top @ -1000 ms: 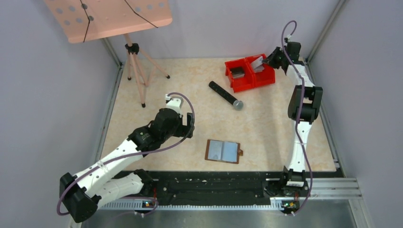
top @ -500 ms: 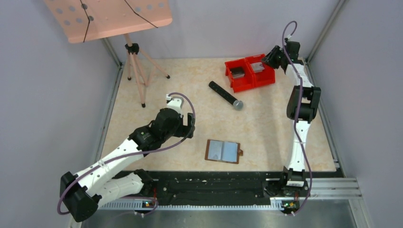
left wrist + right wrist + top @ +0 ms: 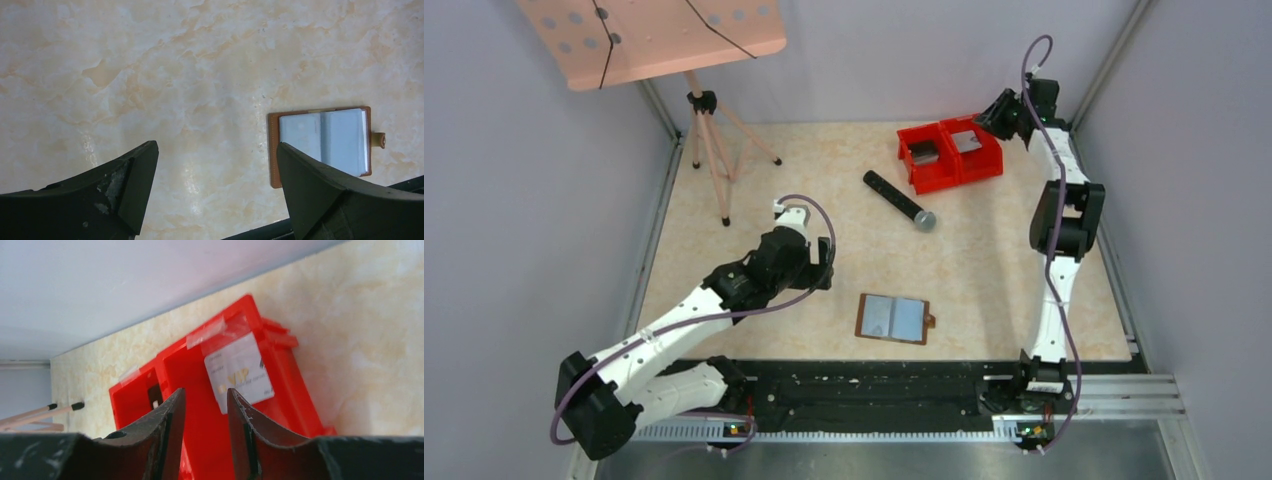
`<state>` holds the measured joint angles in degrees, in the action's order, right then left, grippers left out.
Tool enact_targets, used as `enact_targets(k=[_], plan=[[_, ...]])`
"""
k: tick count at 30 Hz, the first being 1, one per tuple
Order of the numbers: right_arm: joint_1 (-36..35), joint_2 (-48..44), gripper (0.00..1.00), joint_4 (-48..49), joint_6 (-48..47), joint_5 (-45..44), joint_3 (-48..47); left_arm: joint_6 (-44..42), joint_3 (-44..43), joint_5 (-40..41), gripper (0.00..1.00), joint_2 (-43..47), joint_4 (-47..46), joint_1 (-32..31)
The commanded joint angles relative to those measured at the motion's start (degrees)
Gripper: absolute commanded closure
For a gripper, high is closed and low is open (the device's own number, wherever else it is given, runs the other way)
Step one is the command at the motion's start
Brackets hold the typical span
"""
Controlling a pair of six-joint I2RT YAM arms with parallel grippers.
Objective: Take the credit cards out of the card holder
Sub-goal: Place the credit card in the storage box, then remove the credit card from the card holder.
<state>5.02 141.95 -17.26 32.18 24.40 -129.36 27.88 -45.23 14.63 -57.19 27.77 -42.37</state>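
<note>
Now that right jaws have parted, card (image 3: 239, 372) lies dropped in red bin (image 3: 195, 370); jaws empty above it. Left jaws wide, empty, near holder (image 3: 892, 318), spread flat on counter (image 3: 804, 170), front edge. Remaining cards: cannot tell.

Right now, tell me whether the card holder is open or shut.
Open: the card holder lies spread flat, both grey-blue inner pockets facing up.

The left arm (image 3: 674, 320) and right arm (image 3: 1054, 290) had white links, black joints and looping purple cables (image 3: 1024, 65); their black tool fingers (image 3: 120, 185) were scuffed.
</note>
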Motion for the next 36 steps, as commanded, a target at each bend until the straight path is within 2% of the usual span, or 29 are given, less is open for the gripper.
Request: enact_targets(k=[1, 5, 10, 15, 20, 23, 27, 32, 36], plan=[[-2.3, -13.5, 0.62, -2.9, -1.1, -1.5, 6.8, 5.8, -2.1, 0.4, 0.07, -1.8, 1.9, 2.4], [-6.4, -23.9, 0.59, -6.9, -2.6, -6.5, 19.6, 8.6, -1.5, -3.1, 0.09, -2.5, 2.7, 5.5], [-13.1, -39.7, 0.54, -7.9, 1.2, -11.5, 40.5, 8.9, 0.5, -3.0, 0.1, 0.7, 2.3, 6.2], [-22.8, -50.4, 0.51, -9.1, 4.3, -14.8, 54.9, 7.0, 1.9, -2.3, 0.1, 6.0, 1.1, 6.2], [-35.5, -57.2, 0.5, -9.0, 8.5, -19.3, 65.0, 5.7, 2.3, 0.5, 0.1, 9.5, 1.8, 6.2], [-43.9, -58.7, 0.49, -8.4, 12.9, -22.1, 69.2, 5.6, 2.8, 1.2, 0.1, 10.9, 1.7, 6.2], [-53.9, -56.0, 0.47, -8.4, 17.8, -24.9, 72.0, 6.0, 3.2, 1.9, 0.11, 12.6, 2.4, 6.2], [-60.6, -51.7, 0.42, -6.3, 21.6, -26.8, 73.8, 6.2, 5.0, 2.7, 0.11, 15.2, 3.1, 6.2], [-64.1, -49.1, 0.37, -10.3, 23.6, -32.2, 71.9, 6.3, 5.6, 3.0, 0.11, 16.3, 4.2, 6.2]])
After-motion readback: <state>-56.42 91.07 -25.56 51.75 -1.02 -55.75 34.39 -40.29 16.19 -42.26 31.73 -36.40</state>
